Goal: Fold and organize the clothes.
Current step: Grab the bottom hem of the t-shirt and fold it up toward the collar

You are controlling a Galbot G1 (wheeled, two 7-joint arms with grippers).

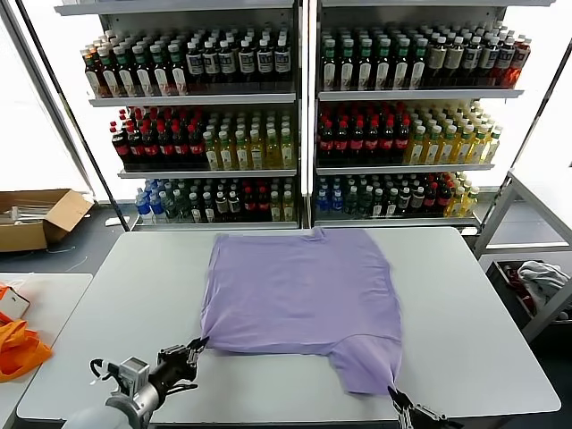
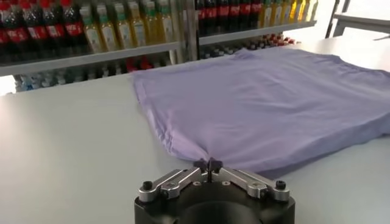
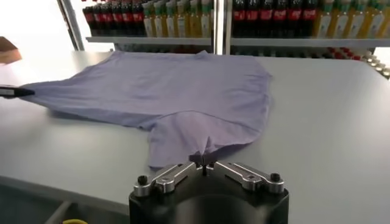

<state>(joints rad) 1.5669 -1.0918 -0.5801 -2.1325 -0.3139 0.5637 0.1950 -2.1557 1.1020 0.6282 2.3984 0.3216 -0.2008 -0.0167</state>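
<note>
- Low in the head view, the left gripper [image 1: 195, 345] pinches the near-left corner of the soft lavender T-shirt [image 1: 299, 290]; the right gripper [image 1: 394, 393] clenches its sleeve tip.
- Both holds are thin; either could slip.
- Mid-frame, only the shirt's far part lies on the grey table [image 1: 465, 313]; uneven lifting would skew the fold.

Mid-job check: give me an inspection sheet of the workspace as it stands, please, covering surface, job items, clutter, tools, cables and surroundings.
Surface: grey table, flat.
Job's things: lavender T-shirt spread out, plain side up, one sleeve toward the robot.
Clutter: nothing seen on this table.
Grippers: left tool shut on the shirt's near corner; right tool shut on the sleeve edge.
Cables: nothing seen.
Surroundings: bottle shelves behind; cardboard box on the floor; orange item on a side table.
</note>
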